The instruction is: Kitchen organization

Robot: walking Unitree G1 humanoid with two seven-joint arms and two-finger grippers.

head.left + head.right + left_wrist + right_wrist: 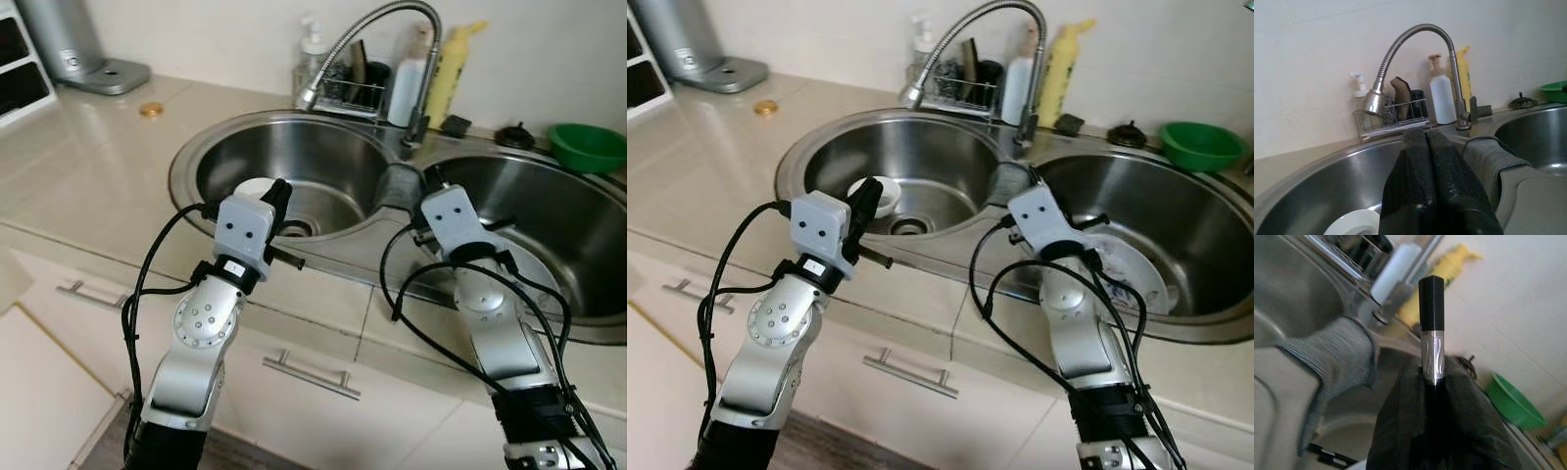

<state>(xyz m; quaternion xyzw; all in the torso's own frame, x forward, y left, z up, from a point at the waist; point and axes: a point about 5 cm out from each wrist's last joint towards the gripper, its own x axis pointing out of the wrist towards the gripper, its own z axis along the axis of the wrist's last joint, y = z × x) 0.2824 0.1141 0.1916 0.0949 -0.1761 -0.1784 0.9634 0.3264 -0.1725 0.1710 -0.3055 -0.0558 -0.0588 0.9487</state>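
Beige worktop [88, 137] surrounds a double steel sink [323, 147]; a white bowl [878, 192] sits in its left basin. Left gripper [1426, 139], jaws together, faces the faucet [1400, 44]. Right gripper [1433, 374] clamps a black silver-banded chopstick [1431, 318] beside a grey cloth [1337, 352].

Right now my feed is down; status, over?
Right gripper shut on a black silver-banded stick. Left gripper shut, empty, over left basin. Grey cloth drapes divider.

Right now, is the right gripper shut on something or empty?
Shut on something: in the right wrist view the right gripper pinches a slim black utensil handle with a silver band, poking out beyond its fingertips.
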